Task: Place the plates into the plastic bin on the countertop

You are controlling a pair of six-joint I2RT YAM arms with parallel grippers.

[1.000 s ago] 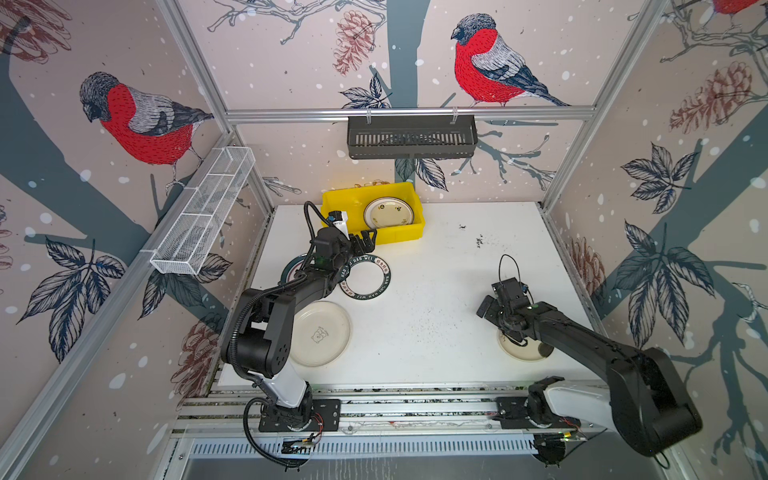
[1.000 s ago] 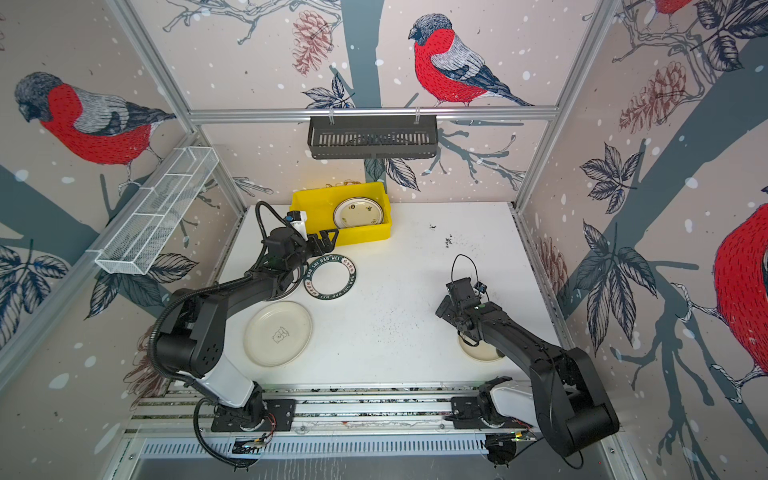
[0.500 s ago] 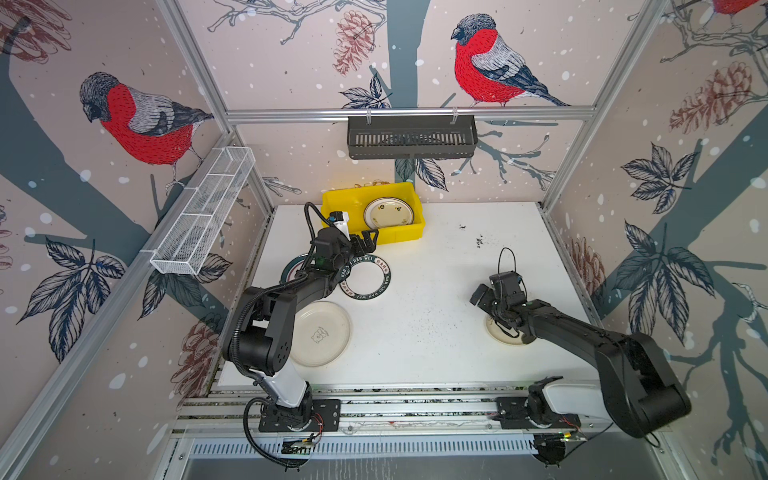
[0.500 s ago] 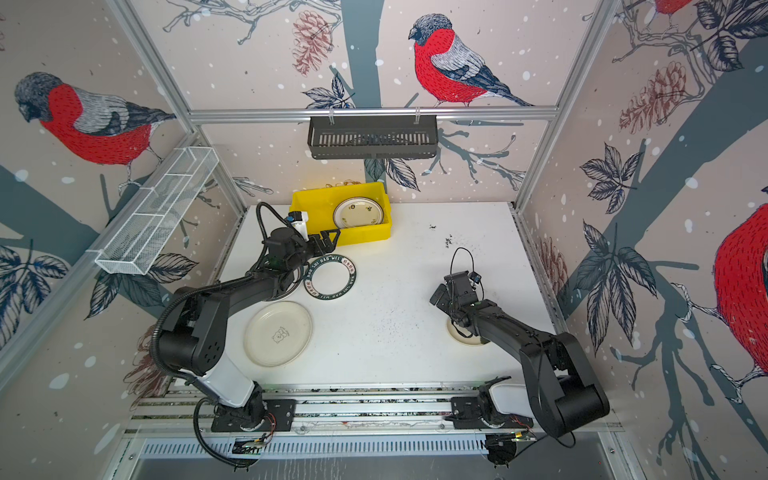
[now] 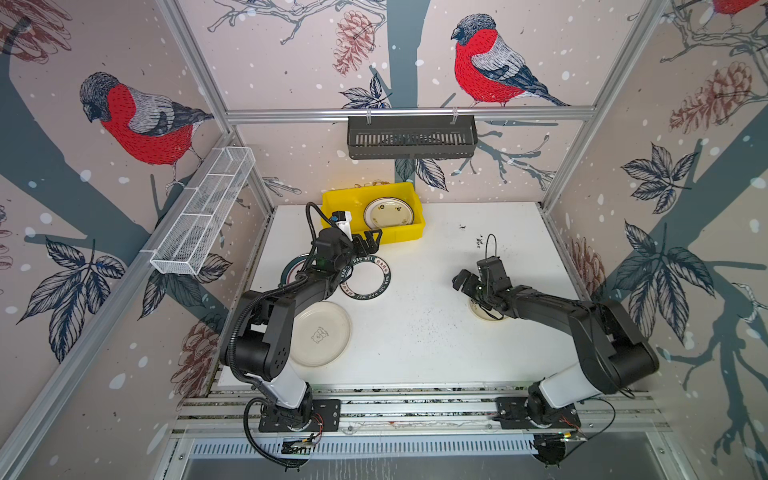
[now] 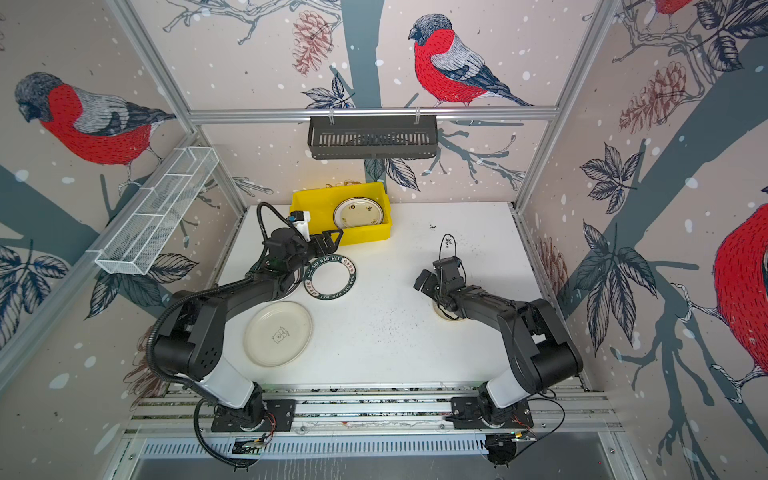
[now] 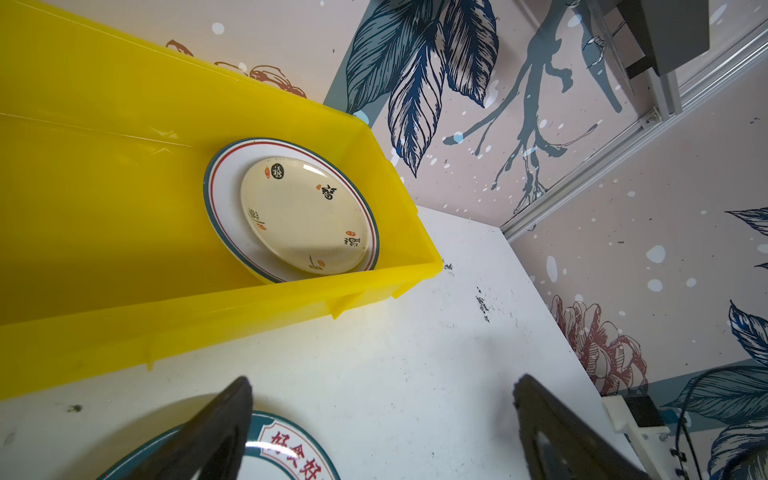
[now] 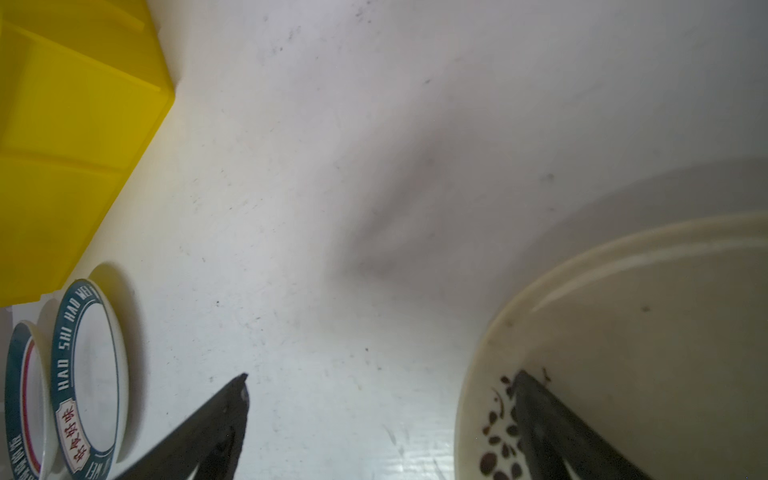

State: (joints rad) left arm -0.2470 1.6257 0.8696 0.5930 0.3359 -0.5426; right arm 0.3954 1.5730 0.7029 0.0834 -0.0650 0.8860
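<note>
While two plates (image 5: 388,212) are lying stacked in the plastic bin (image 5: 401,237) at the countertop's (image 5: 419,340) back edge, four more plates (image 5: 320,334) are waiting outside it, with the left gripper (image 7: 382,377) hovering and the right gripper (image 8: 382,374) pushing one of them across the countertop, jaws spread wide, gripping nothing.

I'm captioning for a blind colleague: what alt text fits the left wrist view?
A yellow plastic bin on a white countertop holds a small cream plate with black characters stacked on a larger plate with green and red rim stripes. In the foreground the left claw stands open, near a green-rimmed plate with red characters.
</note>
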